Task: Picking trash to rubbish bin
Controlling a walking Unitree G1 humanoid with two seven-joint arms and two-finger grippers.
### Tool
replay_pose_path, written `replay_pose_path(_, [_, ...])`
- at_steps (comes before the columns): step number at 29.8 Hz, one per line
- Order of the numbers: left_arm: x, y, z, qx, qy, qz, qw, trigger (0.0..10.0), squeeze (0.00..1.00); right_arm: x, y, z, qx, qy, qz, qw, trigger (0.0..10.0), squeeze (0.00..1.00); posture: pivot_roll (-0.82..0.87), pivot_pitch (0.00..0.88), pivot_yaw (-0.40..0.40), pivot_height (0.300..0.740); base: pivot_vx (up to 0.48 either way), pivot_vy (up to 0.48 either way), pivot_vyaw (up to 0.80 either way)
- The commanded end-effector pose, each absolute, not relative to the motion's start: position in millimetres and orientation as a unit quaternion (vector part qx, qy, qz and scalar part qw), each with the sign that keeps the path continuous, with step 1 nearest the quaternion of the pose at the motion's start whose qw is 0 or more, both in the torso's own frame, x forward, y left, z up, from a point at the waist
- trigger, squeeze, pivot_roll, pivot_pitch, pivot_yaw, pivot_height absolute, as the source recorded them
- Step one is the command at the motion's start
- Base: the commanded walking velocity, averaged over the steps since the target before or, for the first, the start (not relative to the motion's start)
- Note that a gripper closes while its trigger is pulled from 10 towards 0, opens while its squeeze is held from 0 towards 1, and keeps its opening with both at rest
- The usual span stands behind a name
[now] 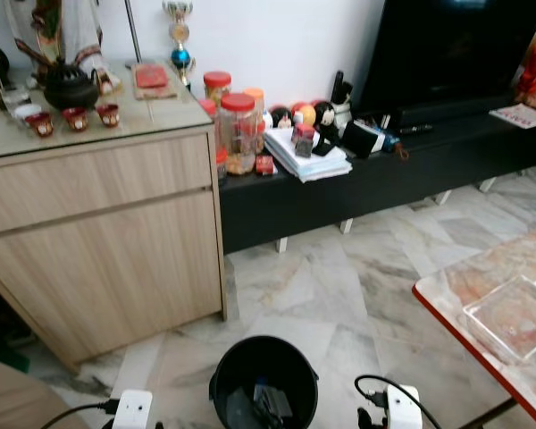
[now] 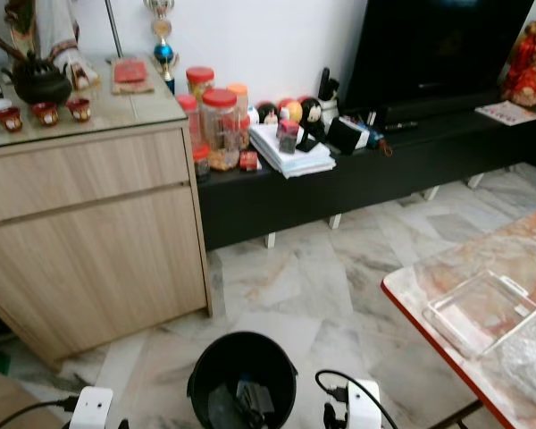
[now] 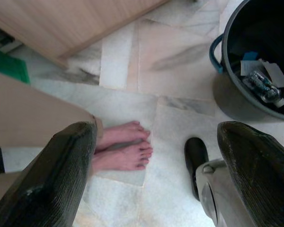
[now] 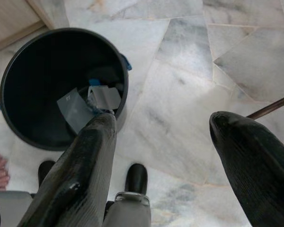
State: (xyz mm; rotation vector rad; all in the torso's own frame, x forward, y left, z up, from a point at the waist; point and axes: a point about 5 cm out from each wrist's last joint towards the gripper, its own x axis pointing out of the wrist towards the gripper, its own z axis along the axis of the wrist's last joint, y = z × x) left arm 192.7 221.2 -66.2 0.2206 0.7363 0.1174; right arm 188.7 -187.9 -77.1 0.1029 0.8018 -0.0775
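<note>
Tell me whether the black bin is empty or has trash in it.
Has trash: the black bin stands upright on the floor with paper scraps and a wrapper at its bottom.

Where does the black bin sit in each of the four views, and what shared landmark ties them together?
Left eye view: black bin bottom centre, on the marble floor.
Right eye view: bottom, slightly left of centre.
Left wrist view: upper right corner.
Right wrist view: upper left.
Shared landmark: the wooden cabinet beside the bin.

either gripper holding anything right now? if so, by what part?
Nothing held. The left gripper and right gripper both have their fingers spread apart over the floor with nothing between them. Trash already lies in the black bin.
</note>
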Motion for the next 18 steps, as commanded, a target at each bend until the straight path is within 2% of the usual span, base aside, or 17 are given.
replay_pose_path(1, [187.1, 222.2, -69.3, 0.106, 0.369, 0.058, 0.922, 10.0, 0.0, 187.6, -188.6, -77.4, 0.054, 0.388, -0.043, 0.919, 10.0, 0.0, 0.2, 0.025, -0.058, 0.74, -0.296, 0.0, 0.0])
replay_pose_path(18, [187.3, 221.5, -69.3, 0.104, 0.368, 0.056, 0.922, 10.0, 0.0, 186.0, -188.5, -78.1, 0.052, 0.389, -0.04, 0.919, 10.0, 0.0, 0.19, 0.025, -0.059, 0.74, -0.297, 0.0, 0.0])
